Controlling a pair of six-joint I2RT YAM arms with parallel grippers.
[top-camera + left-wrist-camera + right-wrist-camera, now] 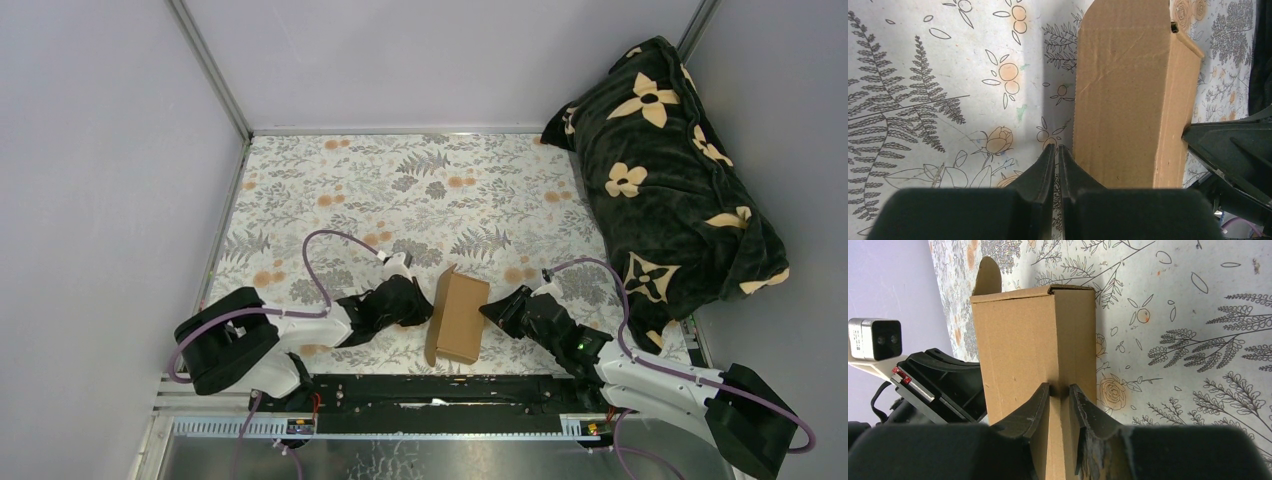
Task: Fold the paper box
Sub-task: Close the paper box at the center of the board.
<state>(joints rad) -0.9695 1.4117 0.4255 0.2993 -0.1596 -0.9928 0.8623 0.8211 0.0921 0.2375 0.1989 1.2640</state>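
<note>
Since the paper box lies on the table between both arms, the top view sets the key relation: its long axis runs near to far, with the left gripper just beside its left face and the right gripper at its right face. Neither arm is clearly nearer.

In the left wrist view, the gripper's fingers are together and hold nothing. The box stands just right of them; contact cannot be confirmed, and its near end is cut off.

In the right wrist view, the fingers are nearly together with the box's corner edge between them, apparently clamped. A rounded flap stands open at the far end; the box interior is hidden.
</note>
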